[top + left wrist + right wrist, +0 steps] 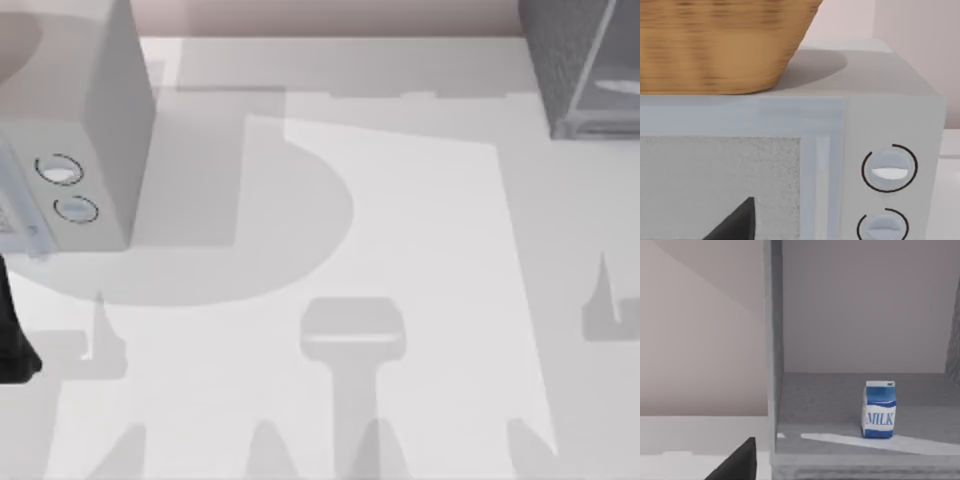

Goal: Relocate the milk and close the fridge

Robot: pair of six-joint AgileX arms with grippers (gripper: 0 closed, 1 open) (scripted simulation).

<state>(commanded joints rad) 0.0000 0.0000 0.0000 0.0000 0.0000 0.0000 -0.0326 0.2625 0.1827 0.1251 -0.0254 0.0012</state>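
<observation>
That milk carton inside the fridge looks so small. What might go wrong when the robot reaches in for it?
1. The milk stands upright and alone on the fridge floor, so a slightly off approach might tip it over.
2. It sits inside, past the upright wall edge, which the right arm might bump on its way in.
3. The pale box with two dials, a basket on top, stands close before the left arm.

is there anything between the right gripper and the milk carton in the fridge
Nothing visible blocks it. In the right wrist view the milk stands upright on the fridge floor, the front open toward the camera. The fridge's side wall edge stands off to one side of the carton, not in front of it.
</observation>
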